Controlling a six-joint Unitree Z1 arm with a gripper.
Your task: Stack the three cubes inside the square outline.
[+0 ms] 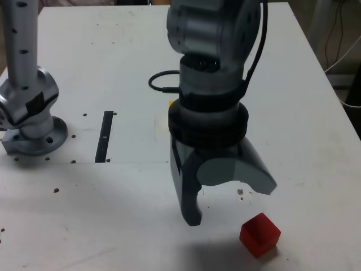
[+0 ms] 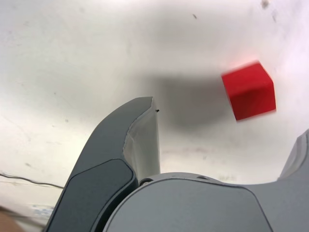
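The table [image 1: 84,226] fills most of the exterior view, pale and running from the bottom edge up to the top. Over its centre hangs the arm [image 1: 208,84], coming down from the top edge, and at the middle left stands a grey base [image 1: 35,138] with a round foot. The end effector [image 1: 231,204] sits just below and right of the frame's centre, fingers spread wide, nothing between them. Left of centre lies a narrow black strip [image 1: 104,136]. The red cube [image 1: 260,235] rests on the table at the lower right of the exterior view, apart from the end effector and offset from its fingertips towards that lower right. The wrist view shows the cube ahead of the fingertips, roughly within their spread but closer to the finger cut off by the frame, its sides askew to the opening. It has no long axis to favour, so the coming move likely turns on shifting over the cube and squaring the fingers to two opposite faces before lowering. Smallest is a yellow sliver [image 1: 171,104] beside the arm, upper centre; the green cube and the square outline cannot be made out
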